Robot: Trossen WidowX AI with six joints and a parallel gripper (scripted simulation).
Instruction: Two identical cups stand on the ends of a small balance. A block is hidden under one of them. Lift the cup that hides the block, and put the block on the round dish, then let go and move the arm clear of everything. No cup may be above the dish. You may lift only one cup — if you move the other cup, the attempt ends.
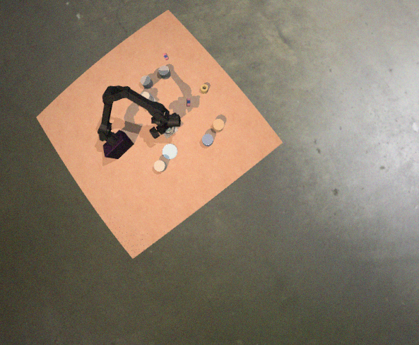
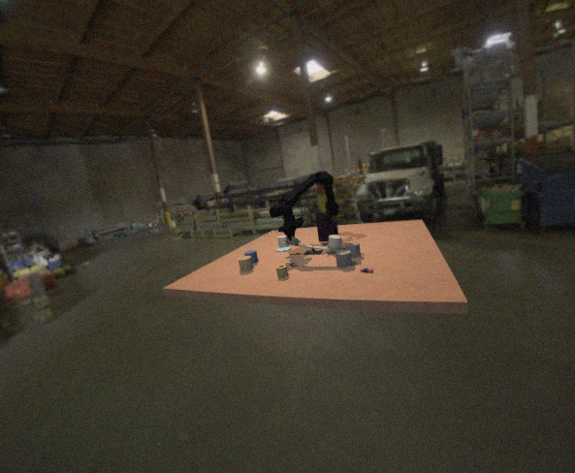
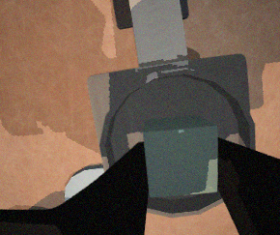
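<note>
One green block (image 3: 182, 161) fills the jaws above a round pan (image 1: 169, 131) (image 3: 177, 98).

1. Flat orange-tan slab (image 1: 135, 208) (image 2: 404, 285), on grey concrete floor (image 1: 313, 259) (image 2: 287, 376).
2. Arm's dark purple base (image 1: 119, 147) (image 2: 327, 230) stands on it.
3. Balance's dark foot (image 2: 312, 252) sits on it.
4. Two grey cylinders, upright, near each other: first (image 1: 146, 81) (image 2: 354, 249), second (image 1: 163, 71) (image 2: 343, 258).
5. Tan cylinder (image 1: 218, 124) (image 2: 244, 264) upright, near blue cylinder (image 1: 207, 139) (image 2: 250, 254).
6. Cream-topped cylinder (image 1: 159, 165) upright, near pale round dish (image 1: 169, 151) (image 2: 283, 249). Dish contact with slab: can't tell.
7. Small yellow cylinder (image 1: 201, 90) (image 2: 281, 273), dark centre on top.
8. Two small pink-and-blue pieces, well apart: one (image 1: 166, 56) (image 2: 367, 270), other (image 1: 189, 102) (image 2: 293, 265).
</note>
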